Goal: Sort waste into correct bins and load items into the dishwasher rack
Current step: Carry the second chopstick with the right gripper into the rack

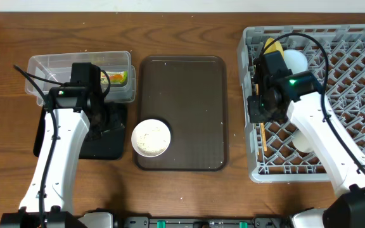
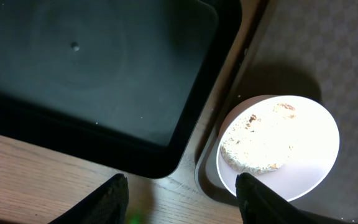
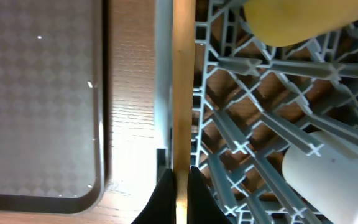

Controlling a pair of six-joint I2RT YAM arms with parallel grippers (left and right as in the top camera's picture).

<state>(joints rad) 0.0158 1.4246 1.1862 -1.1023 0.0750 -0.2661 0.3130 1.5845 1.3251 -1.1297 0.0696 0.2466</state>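
Note:
The dishwasher rack fills the right side. A yellow plate and a pale bowl stand near its back left corner. My right gripper hangs over the rack's left wall, shut on the wooden chopsticks, which also show below it from overhead. A white bowl holding rice crumbs sits on the brown tray. My left gripper hovers open over the black bin's right edge. The wrapper lies in the clear bin.
A white cup lies on the rack's lattice to the right of the chopsticks. The brown tray's edge runs close beside the rack, with a strip of wooden table between them. Cables trail from both arms.

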